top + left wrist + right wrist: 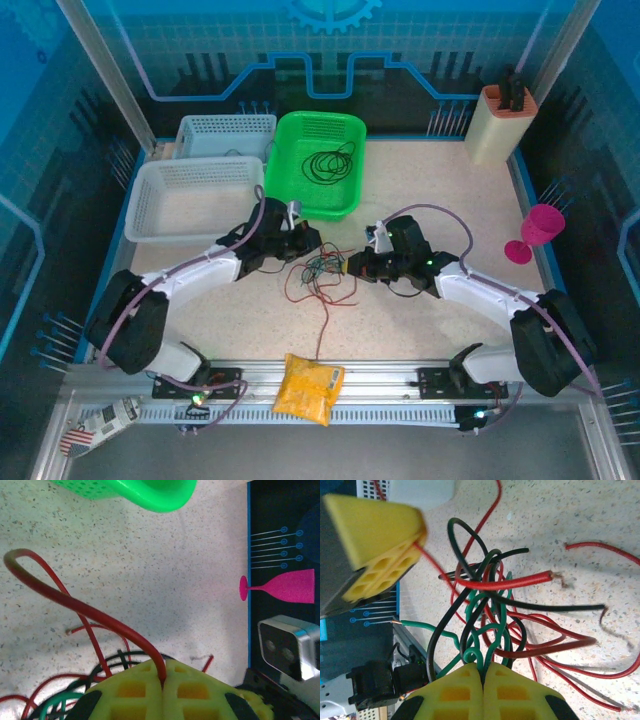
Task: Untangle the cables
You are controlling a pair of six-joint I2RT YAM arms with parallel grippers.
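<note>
Near the green basket (290, 190), the cables (322, 272) lie knotted. The left gripper (163, 677) pinches a red strand (85, 609) of them. The right gripper (482, 670) pinches a green strand (503, 617).

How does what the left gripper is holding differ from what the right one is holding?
The left gripper holds a red cable, the right gripper a green cable. The left's strand arcs off in an open loop; the right's is buried in the tangle. Both grippers are shut.
</note>
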